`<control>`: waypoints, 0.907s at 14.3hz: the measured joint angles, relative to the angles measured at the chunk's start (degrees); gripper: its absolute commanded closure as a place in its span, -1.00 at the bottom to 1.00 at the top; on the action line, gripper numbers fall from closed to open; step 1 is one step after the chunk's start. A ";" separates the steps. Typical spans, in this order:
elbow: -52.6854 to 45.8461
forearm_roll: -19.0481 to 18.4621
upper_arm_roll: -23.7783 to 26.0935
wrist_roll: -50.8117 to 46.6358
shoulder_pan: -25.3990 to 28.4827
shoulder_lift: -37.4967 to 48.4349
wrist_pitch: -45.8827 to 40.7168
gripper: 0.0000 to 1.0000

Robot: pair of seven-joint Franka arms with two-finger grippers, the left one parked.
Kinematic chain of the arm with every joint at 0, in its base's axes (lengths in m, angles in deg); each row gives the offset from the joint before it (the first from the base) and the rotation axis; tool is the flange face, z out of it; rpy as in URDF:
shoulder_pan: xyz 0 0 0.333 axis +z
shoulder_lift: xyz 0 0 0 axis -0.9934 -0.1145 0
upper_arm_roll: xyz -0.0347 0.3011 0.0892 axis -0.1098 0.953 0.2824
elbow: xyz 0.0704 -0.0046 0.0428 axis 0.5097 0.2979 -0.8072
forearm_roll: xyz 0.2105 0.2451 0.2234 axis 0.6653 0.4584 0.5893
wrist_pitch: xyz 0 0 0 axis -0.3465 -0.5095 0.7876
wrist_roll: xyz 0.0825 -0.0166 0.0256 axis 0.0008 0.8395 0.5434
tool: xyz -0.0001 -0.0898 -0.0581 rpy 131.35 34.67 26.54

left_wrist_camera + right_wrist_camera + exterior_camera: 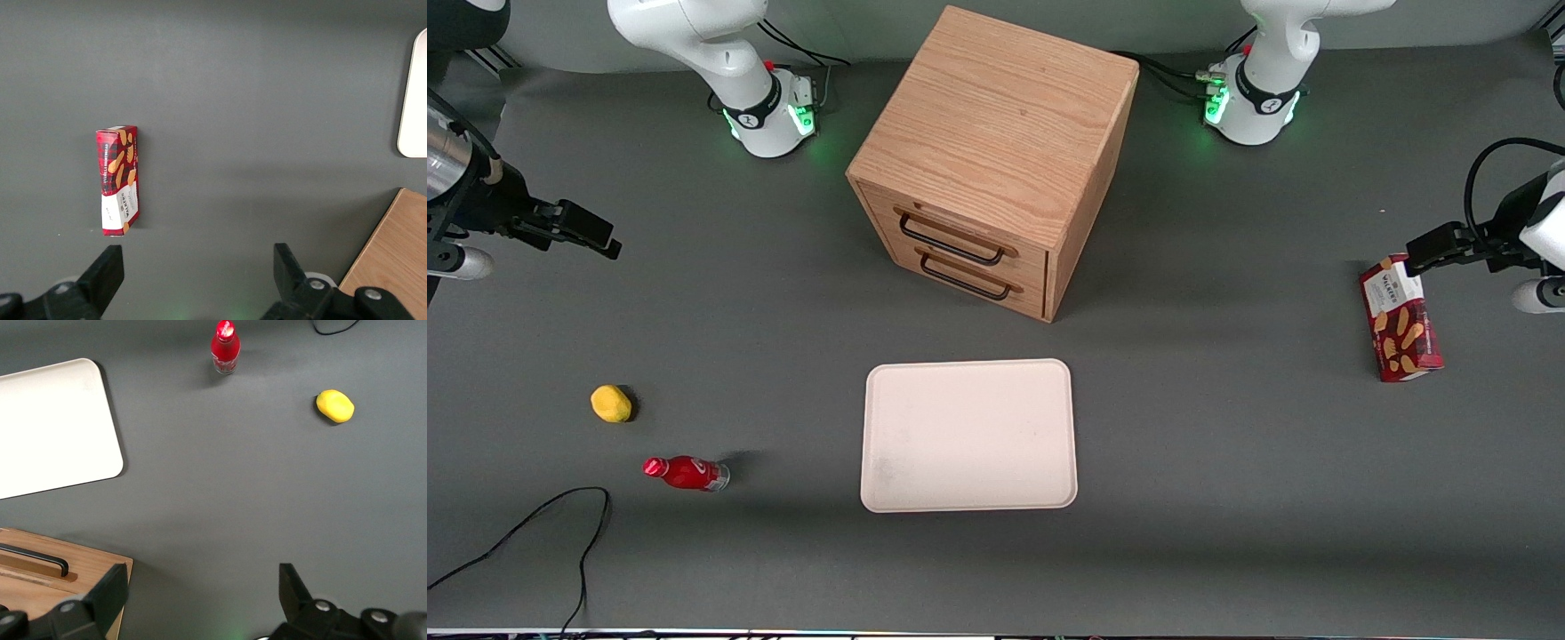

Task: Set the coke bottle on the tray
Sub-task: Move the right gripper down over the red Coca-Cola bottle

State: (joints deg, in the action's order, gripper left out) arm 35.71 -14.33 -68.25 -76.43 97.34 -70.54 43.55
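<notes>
The coke bottle [685, 472] is tiny and red with a red cap and a clear base. It stands on the grey table, apart from the tray and toward the working arm's end, nearer the front camera than the yellow lump. It also shows in the right wrist view [225, 347]. The tray [967, 436] is cream-white and bare, in front of the drawer cabinet, and shows in the right wrist view too [53, 427]. My right gripper [591, 233] [200, 587] is open and empty. It hovers above the table, well apart from the bottle and farther from the front camera.
A small yellow lump [611, 403] [335, 405] lies beside the bottle. The wooden drawer cabinet [996, 151] stands mid-table. A red biscuit box [1399, 318] lies toward the parked arm's end. A black cable [534, 533] loops near the table's front edge.
</notes>
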 measured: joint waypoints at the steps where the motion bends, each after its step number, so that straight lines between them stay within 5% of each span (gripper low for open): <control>1: 0.00 0.00 0.06 0.00 0.02 0.00 -0.01 -1.00; 7: -2.30 0.00 0.03 0.16 -0.09 -2.68 0.31 -1.00; 13: -13.02 1.95 -3.59 10.94 -0.35 -19.48 6.37 -1.00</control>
State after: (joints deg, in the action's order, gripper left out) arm 22.69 -12.38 -71.85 -65.49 97.00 -90.02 49.92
